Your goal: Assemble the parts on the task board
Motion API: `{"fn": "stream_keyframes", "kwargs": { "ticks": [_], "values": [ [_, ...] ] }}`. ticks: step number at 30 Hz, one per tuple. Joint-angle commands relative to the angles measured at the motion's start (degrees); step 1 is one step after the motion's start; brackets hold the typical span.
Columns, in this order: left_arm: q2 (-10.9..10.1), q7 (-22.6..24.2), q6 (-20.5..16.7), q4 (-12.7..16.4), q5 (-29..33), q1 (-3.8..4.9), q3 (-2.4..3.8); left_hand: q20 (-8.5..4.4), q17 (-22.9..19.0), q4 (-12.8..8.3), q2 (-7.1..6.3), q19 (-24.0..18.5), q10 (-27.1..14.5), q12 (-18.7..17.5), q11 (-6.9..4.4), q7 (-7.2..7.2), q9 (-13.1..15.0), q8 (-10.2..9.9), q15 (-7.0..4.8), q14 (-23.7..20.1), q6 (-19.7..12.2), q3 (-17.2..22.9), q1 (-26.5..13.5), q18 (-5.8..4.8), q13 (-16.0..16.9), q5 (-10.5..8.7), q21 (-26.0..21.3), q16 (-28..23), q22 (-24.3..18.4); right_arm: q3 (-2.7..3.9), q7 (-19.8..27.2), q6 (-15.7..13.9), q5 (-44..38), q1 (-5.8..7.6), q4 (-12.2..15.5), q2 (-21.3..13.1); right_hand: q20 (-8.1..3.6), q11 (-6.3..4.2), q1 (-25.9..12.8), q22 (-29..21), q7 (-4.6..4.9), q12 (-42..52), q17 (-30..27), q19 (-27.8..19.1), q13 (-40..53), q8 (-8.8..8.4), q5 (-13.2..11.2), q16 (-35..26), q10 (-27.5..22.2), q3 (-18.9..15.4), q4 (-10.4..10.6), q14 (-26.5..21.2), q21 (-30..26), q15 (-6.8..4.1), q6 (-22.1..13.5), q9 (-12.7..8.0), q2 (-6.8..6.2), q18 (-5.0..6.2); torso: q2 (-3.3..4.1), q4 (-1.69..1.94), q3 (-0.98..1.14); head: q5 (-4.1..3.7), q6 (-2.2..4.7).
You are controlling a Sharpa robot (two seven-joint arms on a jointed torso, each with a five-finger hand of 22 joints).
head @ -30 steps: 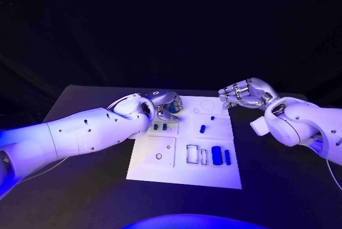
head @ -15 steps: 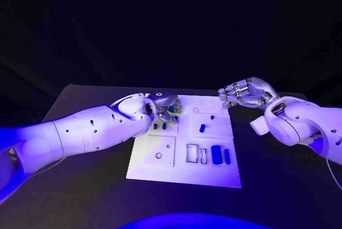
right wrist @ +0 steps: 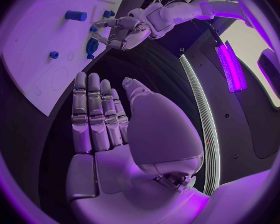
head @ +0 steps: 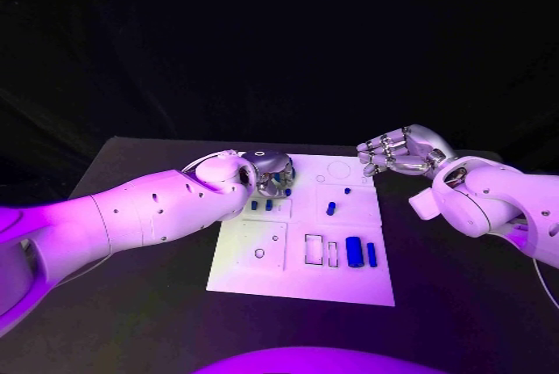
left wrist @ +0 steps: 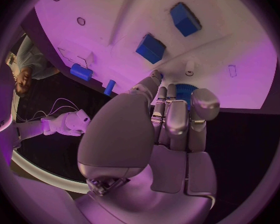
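Left robot hand [head: 271, 174] sits low over the far left corner of the task board [head: 305, 279], fingers curled around a round blue part [left wrist: 185, 92]; its forearm blocks the board's left edge. Two small blue parts [head: 261, 205] stand just beside it, another [head: 331, 208] mid-board, and a thick blue cylinder [head: 354, 252] with a thin one [head: 371, 254] lies nearer the robot. Right robot hand [head: 396, 153] hovers off the board's far right corner over the black table [head: 140, 309], fingers straight and together, holding nothing.
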Motion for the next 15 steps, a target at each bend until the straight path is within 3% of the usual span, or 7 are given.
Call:
{"fn": "stream_keyframes", "kwargs": {
  "ticks": [1,9,15],
  "values": [
    [0.38,0.69,1.04,-0.18,0.54,-0.04,0.05,0.09,-0.14,-0.01,0.08,-0.33,0.80,-0.63,-0.03,0.13,-0.18,-0.64,-0.17,-0.13,0.40,0.91,-0.48,-0.57,-0.34,0.06,0.36,0.25,0.31,0.02,0.47,-0.16,-0.42,-0.02,0.06,0.04,0.17,-0.10,0.21,-0.08,-0.11,0.05,-0.03,0.25,-0.04,0.08,-0.21,-0.07,0.00,0.32,-0.04,-0.26,-0.20,-0.19,-0.22,-0.04,0.34,0.40,0.01,0.00,0.00,0.05,0.02],
    [1.04,0.94,1.62,-0.92,1.24,-0.09,0.05,0.10,-0.28,0.00,-0.28,-0.41,1.46,-1.59,-0.04,0.26,-0.39,-1.46,-0.15,-0.17,0.69,2.08,-0.98,-0.59,-0.73,0.04,0.66,0.35,0.59,0.02,0.46,-0.02,-0.39,-0.02,0.08,0.10,0.17,-0.10,0.21,-0.08,-0.11,0.05,-0.03,0.25,-0.04,0.08,-0.21,-0.07,0.00,0.32,-0.04,-0.26,-0.20,-0.19,-0.22,-0.04,0.34,0.40,0.02,-0.11,0.02,0.24,-0.02],
    [1.21,1.12,2.46,-0.86,1.47,-0.11,0.04,0.12,-0.33,-0.08,-0.64,-0.30,2.19,-1.99,-0.11,0.32,-0.48,-1.92,-0.19,-0.18,0.92,2.69,-1.28,-0.67,-0.81,0.02,1.04,0.43,1.05,0.02,0.43,0.02,-0.39,-0.02,0.05,0.11,0.17,-0.10,0.21,-0.08,-0.11,0.05,-0.03,0.25,-0.04,0.08,-0.21,-0.07,0.00,0.32,-0.04,-0.26,-0.20,-0.19,-0.22,-0.04,0.34,0.40,-0.03,0.06,0.04,0.15,-0.25]
  ]
}}
